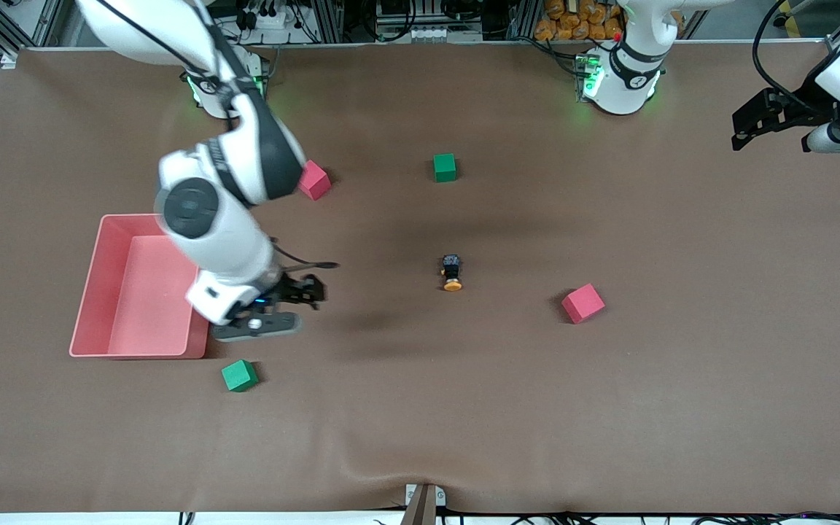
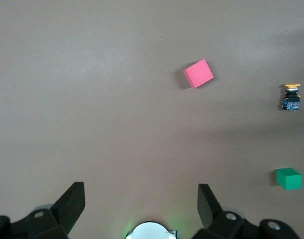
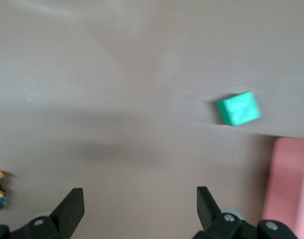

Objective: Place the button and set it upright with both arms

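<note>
The pink tray (image 1: pixel 103 292) sits just beside the right gripper (image 1: pixel 302 292), which hangs with fingers spread over bare table. The left gripper (image 1: pixel 744 127) waits, fingers spread, at its own end. The button (image 1: pixel 452 272) lies on its side mid-table, well apart from both, orange cap toward the front camera.

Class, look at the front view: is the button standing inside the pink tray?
No, the button lies on the bare brown table mid-table, well apart from the pink tray.
</note>
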